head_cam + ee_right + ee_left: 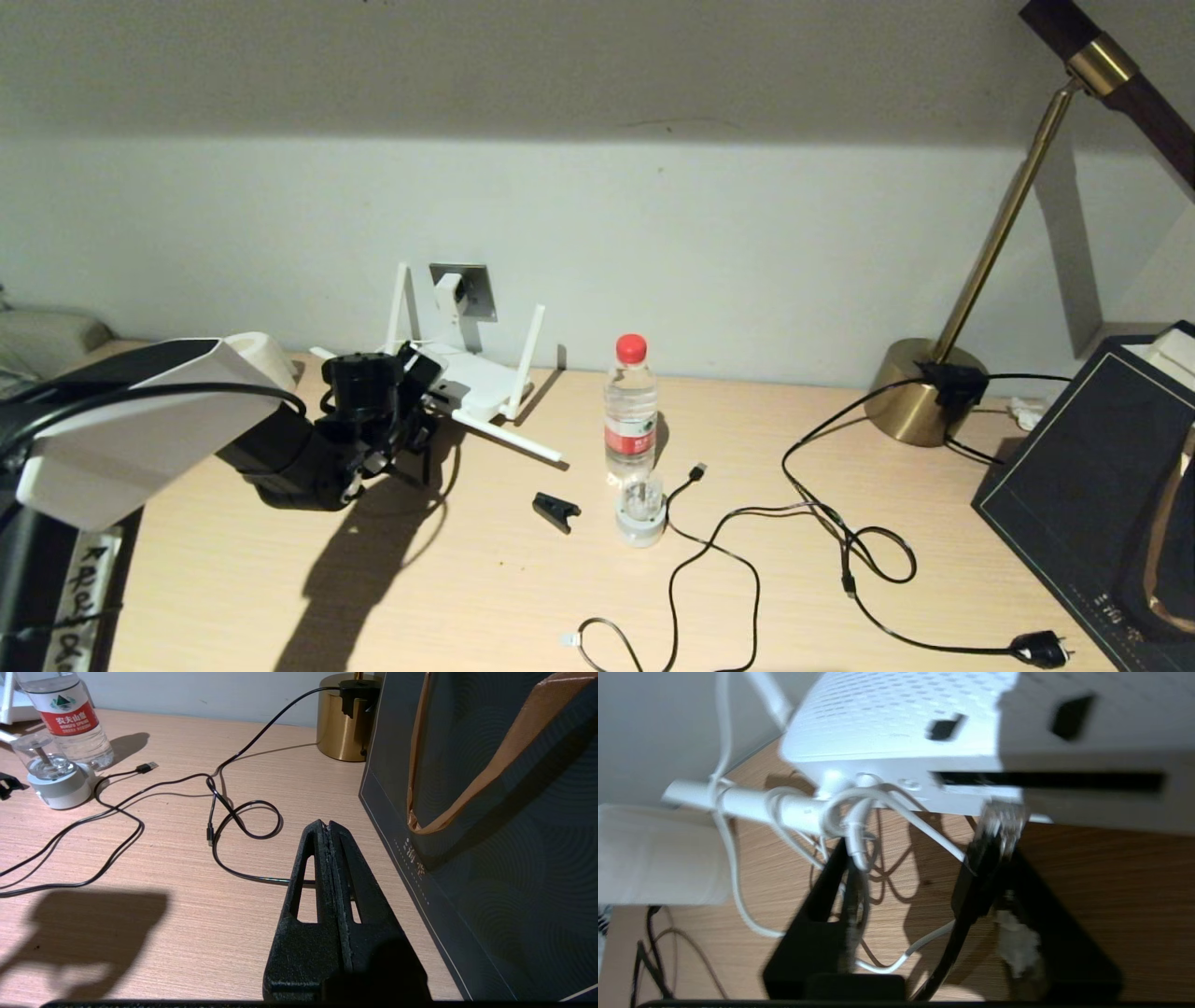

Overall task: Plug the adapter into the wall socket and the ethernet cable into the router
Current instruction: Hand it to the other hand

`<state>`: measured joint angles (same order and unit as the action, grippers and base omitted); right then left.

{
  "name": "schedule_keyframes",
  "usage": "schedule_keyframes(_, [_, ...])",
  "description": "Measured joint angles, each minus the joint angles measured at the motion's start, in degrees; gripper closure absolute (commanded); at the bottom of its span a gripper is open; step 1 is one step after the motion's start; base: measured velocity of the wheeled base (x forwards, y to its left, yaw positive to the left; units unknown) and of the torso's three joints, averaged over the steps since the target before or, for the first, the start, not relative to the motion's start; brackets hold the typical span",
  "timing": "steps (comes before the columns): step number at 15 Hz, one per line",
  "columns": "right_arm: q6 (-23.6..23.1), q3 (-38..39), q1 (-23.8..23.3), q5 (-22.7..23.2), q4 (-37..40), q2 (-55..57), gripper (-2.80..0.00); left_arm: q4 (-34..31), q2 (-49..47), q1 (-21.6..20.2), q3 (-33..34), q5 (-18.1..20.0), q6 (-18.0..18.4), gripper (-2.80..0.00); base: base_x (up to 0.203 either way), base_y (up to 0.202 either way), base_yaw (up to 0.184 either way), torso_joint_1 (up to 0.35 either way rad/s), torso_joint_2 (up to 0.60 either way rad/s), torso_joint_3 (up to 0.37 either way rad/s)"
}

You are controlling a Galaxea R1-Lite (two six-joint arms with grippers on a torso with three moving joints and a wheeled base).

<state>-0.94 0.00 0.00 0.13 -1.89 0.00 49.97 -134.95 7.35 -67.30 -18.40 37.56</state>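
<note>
The white router [478,381] lies by the wall with its stick antennas out. Behind it the grey wall socket [478,297] holds the white adapter [450,293]. My left gripper [411,397] is at the router's near-left edge. In the left wrist view this gripper [929,851] is open, its black fingers [817,905] wide apart. The ethernet cable [971,891] runs along the other finger, its clear-tipped connector [1003,819] touching the router [887,723] just under its dark port strip [1045,780]. Whether it is seated I cannot tell. My right gripper [329,826] hovers shut and empty over the table.
A water bottle [630,411], a small white gadget [640,515] and a black clip [556,511] stand mid-table. A thin black USB cable [747,527] loops to the right. The brass lamp base [920,397], a black plug [1041,647] and a dark paper bag [1102,476] fill the right side.
</note>
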Motion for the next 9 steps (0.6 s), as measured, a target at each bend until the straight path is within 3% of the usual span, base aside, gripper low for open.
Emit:
schedule_keyframes(6, [0.00,0.00,0.00,0.02,0.00,0.00,0.00,0.38,1.54,0.04,3.91,2.95,-0.18,-2.80,0.000,0.000,0.000,0.000,0.00,0.000])
schedule_keyframes(9, [0.01,0.00,0.00,0.01,-0.01,0.00,0.00,0.25,2.68,0.11,6.17,8.04,-1.03,-2.80,0.000,0.000,0.000,0.000,0.00,0.000])
